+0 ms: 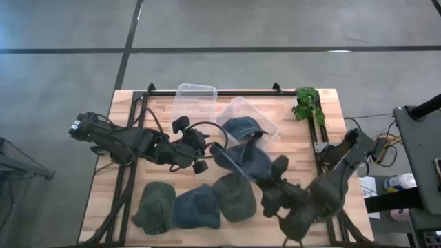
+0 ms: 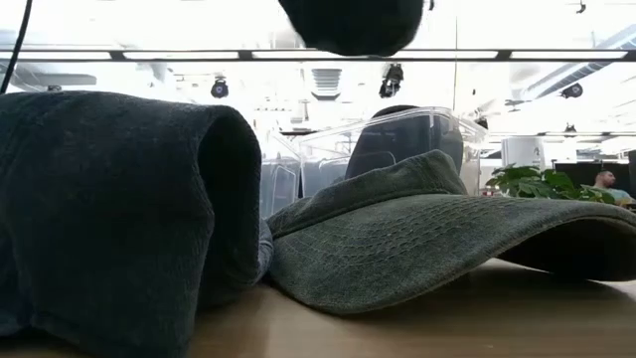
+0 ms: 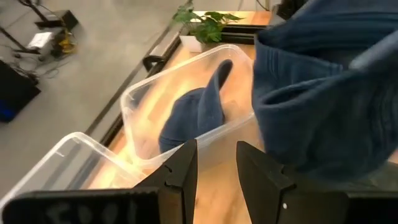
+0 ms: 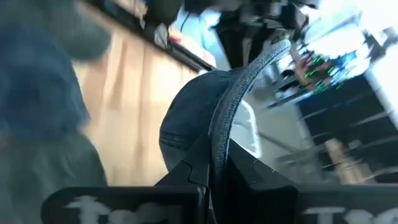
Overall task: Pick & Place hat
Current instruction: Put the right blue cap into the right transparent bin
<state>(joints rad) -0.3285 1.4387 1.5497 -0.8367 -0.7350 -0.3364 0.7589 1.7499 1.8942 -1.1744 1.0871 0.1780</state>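
Note:
My right gripper [image 1: 270, 173] reaches in from the table's near right corner and is shut on a blue hat [image 1: 241, 158]. That hat hangs above the table's middle and shows dark at the top of the low view [image 2: 353, 25]. My left gripper [image 3: 214, 168] is open and hovers just left of the held hat [image 3: 323, 93], pointing at a clear bin [image 3: 143, 106]. Another blue hat [image 3: 193, 118] lies inside that bin [image 1: 265, 124]. Three hats rest on the table near its near edge: dark green [image 1: 153, 207], blue [image 1: 196, 207], green [image 1: 234, 196]. My right gripper pinches the blue hat by its brim [image 4: 222, 134], the brim's edge running up between the two fingers [image 4: 186, 171]. It comes in slanting from the table's near right side. The hat is lifted clear of the table, its crown [image 4: 186, 118] beyond the fingers.
A second, empty clear bin [image 1: 195, 100] stands at the far edge, left of the first. A potted plant [image 1: 308, 103] sits at the far right corner. Bare wood shows along the table's right side [image 1: 303, 148]. In the low view, a person sits in the room behind the table.

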